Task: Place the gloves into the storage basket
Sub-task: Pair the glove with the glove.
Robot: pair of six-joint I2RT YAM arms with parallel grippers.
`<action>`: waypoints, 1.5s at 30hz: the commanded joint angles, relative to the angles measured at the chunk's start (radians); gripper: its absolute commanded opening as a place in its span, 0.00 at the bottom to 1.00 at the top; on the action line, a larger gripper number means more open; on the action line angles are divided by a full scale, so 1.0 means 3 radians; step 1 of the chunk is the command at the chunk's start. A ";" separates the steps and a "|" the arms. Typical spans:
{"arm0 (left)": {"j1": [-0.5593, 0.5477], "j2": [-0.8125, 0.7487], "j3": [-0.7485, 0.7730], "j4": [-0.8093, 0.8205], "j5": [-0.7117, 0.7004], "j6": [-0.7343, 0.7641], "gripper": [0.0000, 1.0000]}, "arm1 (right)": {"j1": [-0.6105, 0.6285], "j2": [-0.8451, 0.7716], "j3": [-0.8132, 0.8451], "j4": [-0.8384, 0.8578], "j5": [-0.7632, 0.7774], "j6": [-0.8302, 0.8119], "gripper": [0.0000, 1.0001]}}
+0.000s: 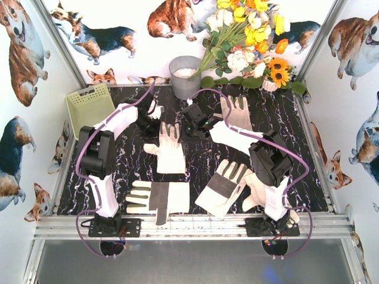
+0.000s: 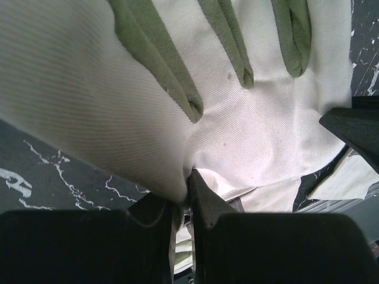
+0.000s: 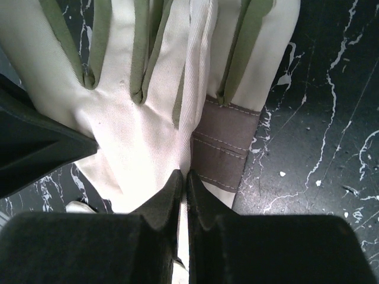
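Cream glove [image 2: 266,136] edge, seemingly between fingers [image 2: 204,204].

black white-veined worktop [image 1: 309,174] carries scattered cream-white fabric gloves [image 1: 169,151], a pale yellow-green slotted plastic basket [image 1: 90,106] far left, a round grey metal bucket [image 1: 185,78] at the back.

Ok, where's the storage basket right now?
In the top view, the storage basket sits at the table's far-left corner, left of the grey bucket.
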State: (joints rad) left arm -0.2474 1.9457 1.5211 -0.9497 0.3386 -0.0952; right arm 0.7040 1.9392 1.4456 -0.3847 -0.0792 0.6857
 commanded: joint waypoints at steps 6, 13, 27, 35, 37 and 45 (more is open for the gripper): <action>0.0077 0.0179 0.0079 0.0264 0.0091 0.0128 0.06 | 0.0026 0.0035 0.0097 0.0006 0.0200 0.0109 0.00; 0.0098 0.0204 -0.0026 0.0355 0.0032 0.0169 0.17 | 0.0026 0.0171 0.0145 -0.0113 0.0232 0.0014 0.00; 0.0260 -0.0028 -0.0089 0.0584 0.0161 -0.0007 0.41 | 0.0021 0.0231 0.0230 -0.0161 0.0131 0.0045 0.11; 0.0434 0.0020 -0.0257 0.0966 0.0571 -0.0320 0.38 | -0.0044 0.0236 0.0238 -0.0070 0.0027 0.0085 0.26; 0.0465 0.0063 -0.0279 0.1021 0.0633 -0.0362 0.37 | -0.0058 0.0248 0.0242 -0.0058 0.0011 0.0081 0.27; 0.0469 0.0177 -0.0309 0.1111 0.0662 -0.0409 0.26 | -0.0110 0.0361 0.0297 -0.0046 -0.0104 0.0057 0.32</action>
State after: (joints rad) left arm -0.1165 1.9648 1.4364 -0.6525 0.5110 -0.2062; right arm 0.6785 2.0136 1.4754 -0.4442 -0.0883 0.7097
